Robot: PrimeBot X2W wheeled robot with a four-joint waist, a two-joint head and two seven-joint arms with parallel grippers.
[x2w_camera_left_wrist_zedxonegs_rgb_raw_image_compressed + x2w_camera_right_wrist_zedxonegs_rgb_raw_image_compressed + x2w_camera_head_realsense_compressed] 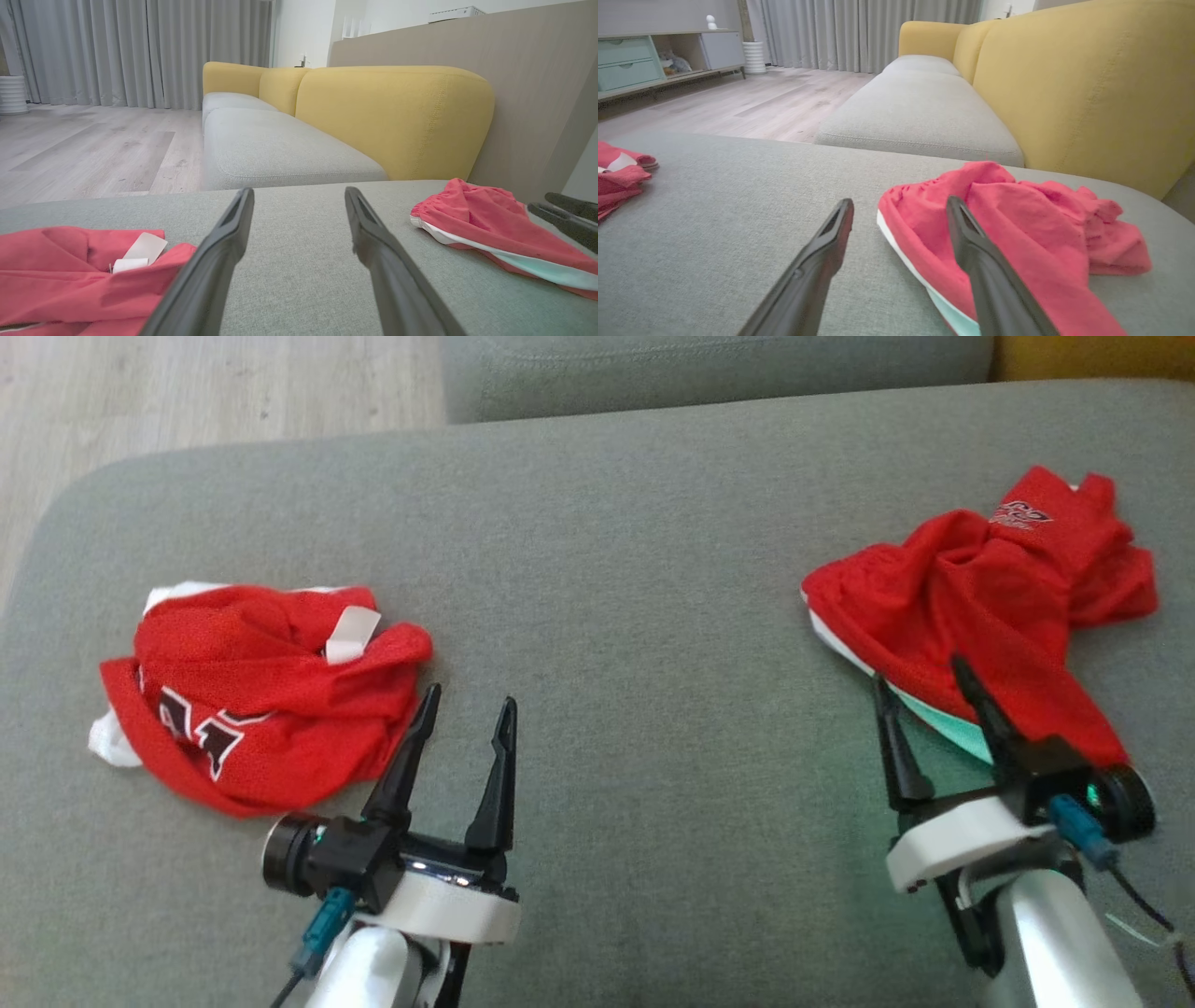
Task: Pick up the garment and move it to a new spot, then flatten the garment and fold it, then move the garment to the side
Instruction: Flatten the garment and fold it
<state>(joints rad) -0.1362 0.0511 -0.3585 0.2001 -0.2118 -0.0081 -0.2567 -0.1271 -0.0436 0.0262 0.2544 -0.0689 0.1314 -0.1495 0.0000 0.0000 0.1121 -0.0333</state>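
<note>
A crumpled red garment with a white and teal edge lies at the right of the grey cushion; it also shows in the left wrist view and the right wrist view. My right gripper is open at its near edge. One finger is over bare cushion, the other against the cloth, and a red tail trails along the gripper's outer side. A second red garment with white-edged black lettering and a white tag lies at the left. My left gripper stands open just right of it, holding nothing.
A second grey seat cushion and yellow backrests lie beyond the far edge. Pale wood floor runs off to the left, with grey curtains and a low cabinet far off. Bare cushion separates the two garments.
</note>
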